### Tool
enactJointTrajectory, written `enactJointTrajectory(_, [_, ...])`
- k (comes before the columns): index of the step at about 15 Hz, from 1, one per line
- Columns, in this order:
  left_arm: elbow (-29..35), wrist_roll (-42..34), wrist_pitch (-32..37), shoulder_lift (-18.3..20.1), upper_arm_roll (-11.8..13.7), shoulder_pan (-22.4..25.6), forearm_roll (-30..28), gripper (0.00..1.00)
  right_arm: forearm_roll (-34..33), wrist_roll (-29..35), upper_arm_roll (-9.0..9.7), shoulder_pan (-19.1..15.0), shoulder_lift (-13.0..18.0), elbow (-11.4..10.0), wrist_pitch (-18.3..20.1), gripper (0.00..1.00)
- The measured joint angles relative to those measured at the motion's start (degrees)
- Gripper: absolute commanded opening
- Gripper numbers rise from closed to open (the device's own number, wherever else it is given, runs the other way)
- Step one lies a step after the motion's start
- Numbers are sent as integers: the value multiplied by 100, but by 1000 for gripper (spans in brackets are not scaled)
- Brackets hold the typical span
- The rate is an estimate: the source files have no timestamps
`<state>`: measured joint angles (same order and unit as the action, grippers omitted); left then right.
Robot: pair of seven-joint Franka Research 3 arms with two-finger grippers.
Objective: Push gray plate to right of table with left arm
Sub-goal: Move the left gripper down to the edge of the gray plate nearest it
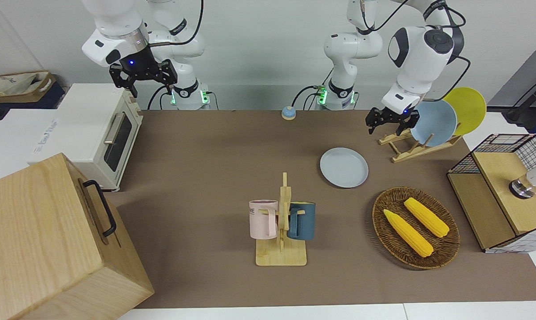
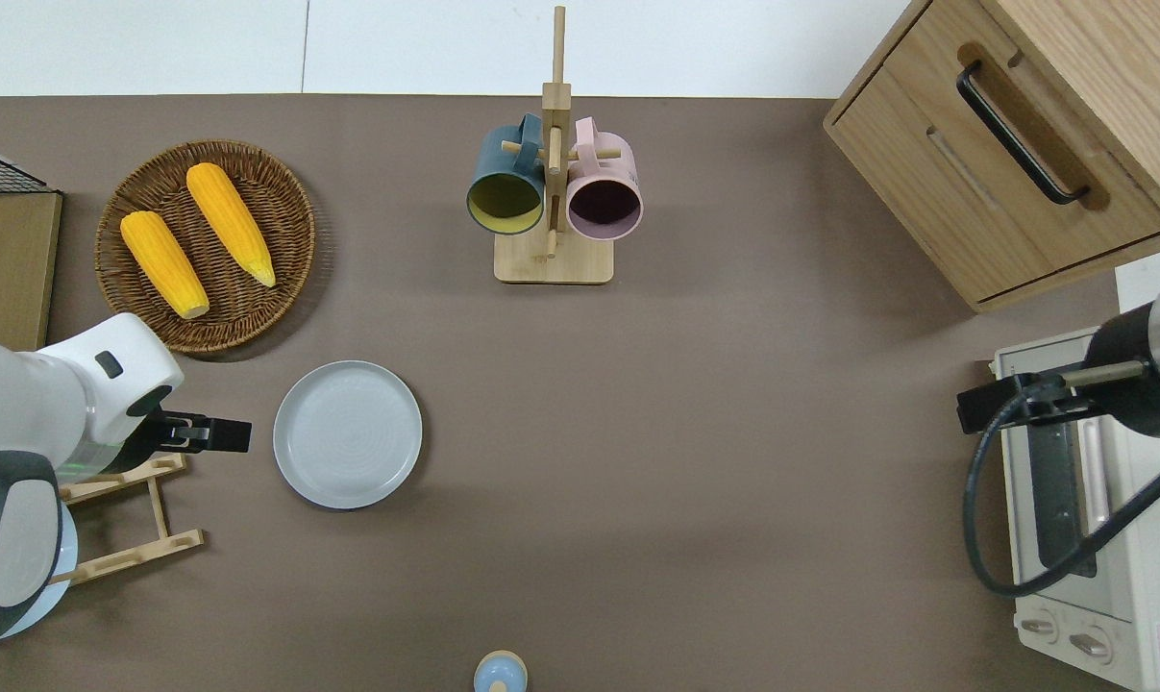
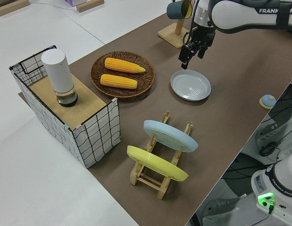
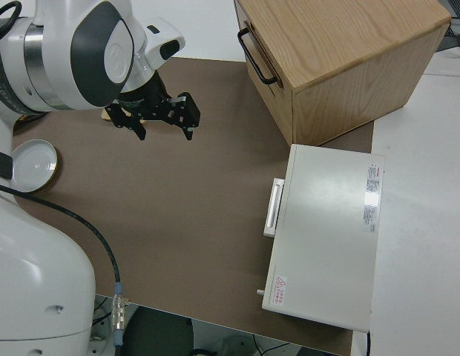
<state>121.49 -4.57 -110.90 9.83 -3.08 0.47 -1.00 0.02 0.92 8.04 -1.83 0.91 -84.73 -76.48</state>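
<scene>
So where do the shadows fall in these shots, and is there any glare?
Front view: soft shadows lie beside the mug rack and the wicker basket. Overhead view: a faint shadow hugs the gray plate, with no glare on it. Left side view: the table looks evenly lit.

The surface wears a matt brown cover, smooth and cloth-like. The gray plate looks smooth with a soft sheen, faint rings showing in its middle. The basket near the edge farthest from the robots is rough woven wicker. The mug rack is pale unpainted wood; the drawer cabinet is grained, lightly varnished wood with a black handle. The toaster oven has a smooth white casing.
</scene>
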Motion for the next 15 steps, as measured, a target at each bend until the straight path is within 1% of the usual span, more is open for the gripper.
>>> enactJointTrajectory(3, [253, 31, -323, 1, 16, 2, -12, 995, 0, 0, 0, 0, 0, 0, 0, 983])
enactJointTrajectory(8, [637, 374, -878, 3, 6, -2, -14, 995, 0, 0, 0, 0, 0, 0, 0, 983])
enactJointTrajectory(12, [908, 409, -1211, 2, 6, -2, -15, 993, 0, 0, 0, 0, 0, 0, 0, 983])
enactJointTrajectory(15, [1214, 410, -1616, -5, 4, -4, -15, 995, 0, 0, 0, 0, 0, 0, 0, 983])
